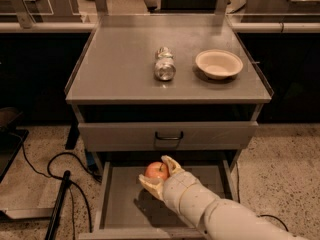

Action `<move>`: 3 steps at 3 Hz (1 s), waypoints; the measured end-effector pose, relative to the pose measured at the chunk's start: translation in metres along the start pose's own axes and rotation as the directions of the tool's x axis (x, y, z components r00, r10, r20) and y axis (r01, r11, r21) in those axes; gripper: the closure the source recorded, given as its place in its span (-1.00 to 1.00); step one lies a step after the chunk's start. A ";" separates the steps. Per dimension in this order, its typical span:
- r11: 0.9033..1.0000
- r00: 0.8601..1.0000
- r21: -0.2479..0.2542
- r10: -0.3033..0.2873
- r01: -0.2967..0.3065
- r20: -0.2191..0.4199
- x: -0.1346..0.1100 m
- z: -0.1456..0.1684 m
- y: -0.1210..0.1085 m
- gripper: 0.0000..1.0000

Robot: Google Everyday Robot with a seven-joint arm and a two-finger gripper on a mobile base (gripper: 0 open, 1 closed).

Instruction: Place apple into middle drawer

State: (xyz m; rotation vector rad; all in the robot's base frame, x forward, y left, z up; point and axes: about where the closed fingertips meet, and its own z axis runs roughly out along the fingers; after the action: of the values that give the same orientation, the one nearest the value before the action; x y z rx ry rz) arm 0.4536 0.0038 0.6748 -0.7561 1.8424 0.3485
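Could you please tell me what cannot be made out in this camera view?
Camera view:
- Underside of the round red-orange apple: hidden by the cream gripper clasping it over the open grey metal drawer; contact with the floor unclear.
- Drawer's right floor: covered by the white arm.
- Label of the silver can: too small.

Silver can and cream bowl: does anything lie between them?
Nothing: the camera view shows bare grey cabinet top between the can and the bowl. The gripper holds the apple over the middle drawer.
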 end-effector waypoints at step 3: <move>0.997 0.998 0.072 -0.027 0.032 -0.059 0.048 0.017 -0.038 1.00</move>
State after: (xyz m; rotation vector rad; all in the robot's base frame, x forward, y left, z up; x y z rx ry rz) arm 0.4793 -0.0313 0.6282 -0.7489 1.8857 0.2409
